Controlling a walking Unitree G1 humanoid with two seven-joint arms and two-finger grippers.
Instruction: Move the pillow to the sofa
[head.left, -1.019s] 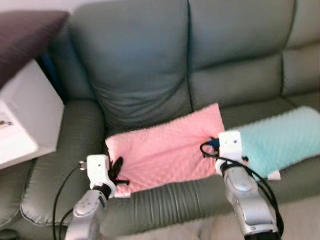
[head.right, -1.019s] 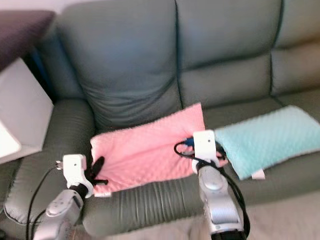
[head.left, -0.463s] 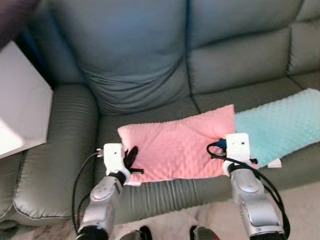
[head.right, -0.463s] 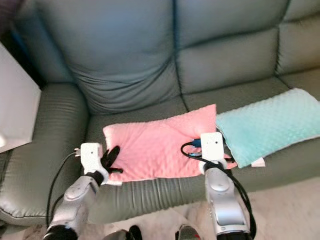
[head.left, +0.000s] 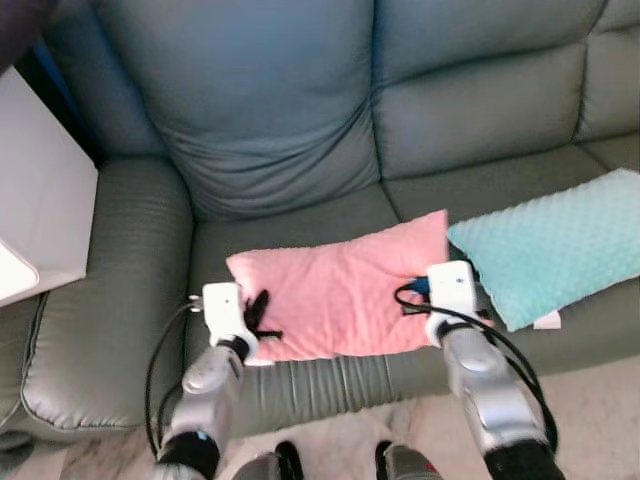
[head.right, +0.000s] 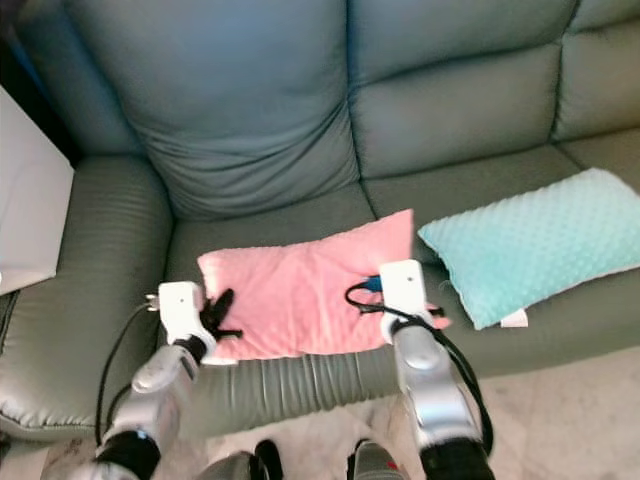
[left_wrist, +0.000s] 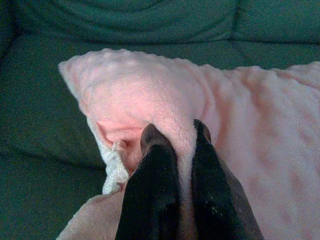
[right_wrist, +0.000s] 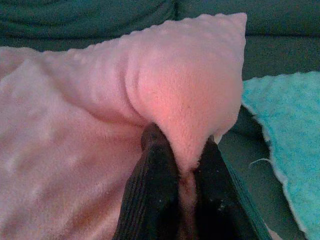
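Observation:
A pink dimpled pillow (head.left: 340, 290) lies on the seat of the grey-green sofa (head.left: 290, 120), near the seat's front edge. My left gripper (head.left: 256, 316) is shut on the pillow's near-left corner; in the left wrist view its fingers (left_wrist: 155, 195) pinch a fold of pink fabric (left_wrist: 150, 100). My right gripper (right_wrist: 181, 190) is shut on the pillow's right end, where a bulge of the pillow (right_wrist: 185, 95) rises over the two black fingers (right_wrist: 152, 195). The right wrist housing (head.left: 452, 285) covers those fingertips in the eye views.
A mint-green pillow (head.left: 550, 255) lies on the seat just right of the pink one. A white cabinet (head.left: 35, 220) stands beside the sofa's left armrest (head.left: 110, 290). Pale floor (head.left: 590, 400) runs along the sofa's front, with my feet (head.left: 290, 462) below.
The camera has tilted down and shifted, showing more seat and floor. Both grippers stay clamped on the pink pillow, which has settled flatter on the seat, slightly nearer the front edge than before.

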